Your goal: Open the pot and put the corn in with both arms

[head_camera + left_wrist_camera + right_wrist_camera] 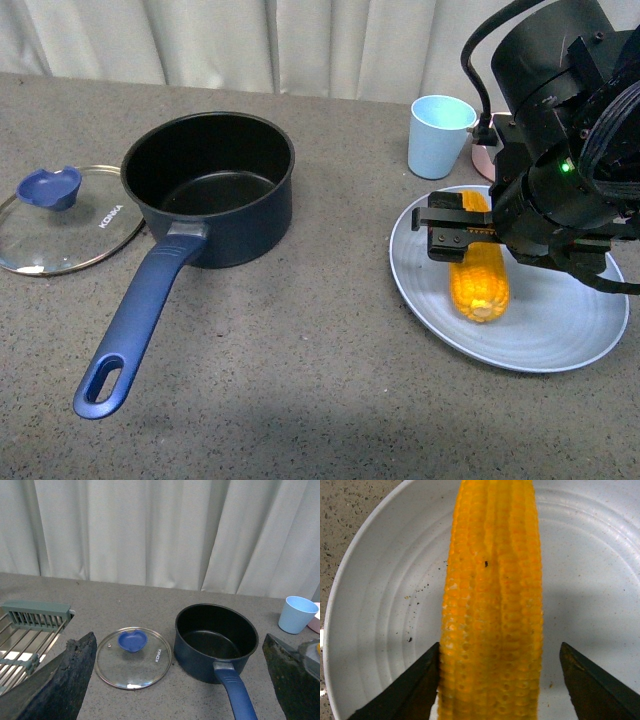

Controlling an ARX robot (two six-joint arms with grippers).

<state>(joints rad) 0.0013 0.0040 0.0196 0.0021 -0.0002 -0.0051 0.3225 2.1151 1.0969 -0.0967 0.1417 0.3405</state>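
The dark navy pot (210, 185) stands uncovered at the left of the table, black inside, its long blue handle (135, 335) pointing toward me. Its glass lid (65, 218) with a blue knob lies flat beside it on the left. The yellow-orange corn (478, 278) lies on a pale blue plate (560, 320) at the right. My right gripper (462, 232) is open and lowered over the corn (492, 605), one finger on each side of the cob. My left gripper (180, 680) is open above the table, looking at the pot (216, 641) and lid (133, 656).
A light blue cup (440, 135) stands behind the plate, with a pink bowl edge (487, 155) beside it. A metal dish rack (25, 630) sits at the far left in the left wrist view. White curtains hang behind the table.
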